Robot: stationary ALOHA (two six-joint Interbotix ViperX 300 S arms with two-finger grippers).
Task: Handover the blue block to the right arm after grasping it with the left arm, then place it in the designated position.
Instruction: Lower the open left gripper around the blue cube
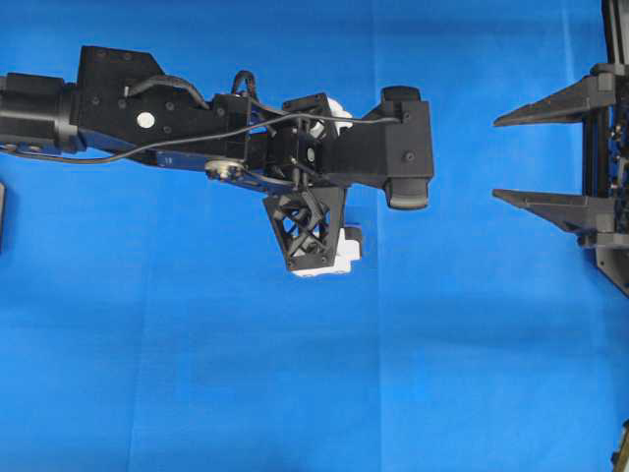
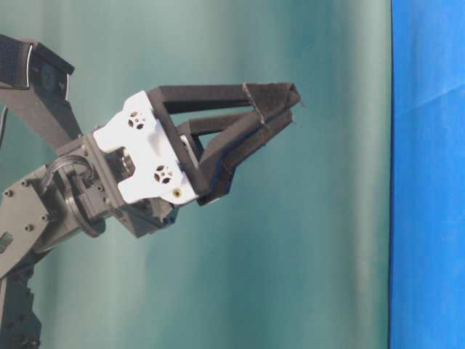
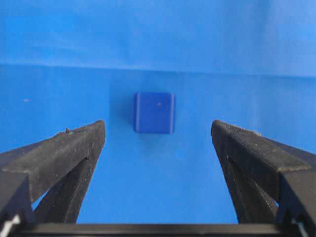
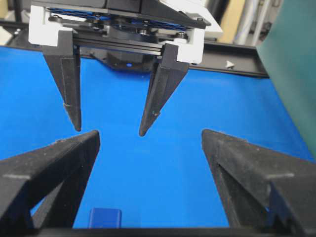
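Observation:
The blue block (image 3: 154, 112), a small dark-blue cube, lies on the blue cloth a little ahead of my left gripper's fingertips and centred between them. My left gripper (image 4: 109, 132), the one with white brackets, hangs over the cloth pointing down, open and empty. The right wrist view shows the block (image 4: 104, 217) low at the frame's bottom, below and nearer than the left gripper's tips. My right gripper (image 1: 494, 158), all black, stands open and empty at the right edge, pointing left. From overhead the block is hidden under the left arm.
The blue cloth (image 1: 197, 374) covers the table. A green backdrop (image 2: 327, 254) stands behind the left gripper in the table-level view. A black rail (image 4: 232, 64) runs along the cloth's far edge. A dark object (image 1: 2, 216) sits at the left edge.

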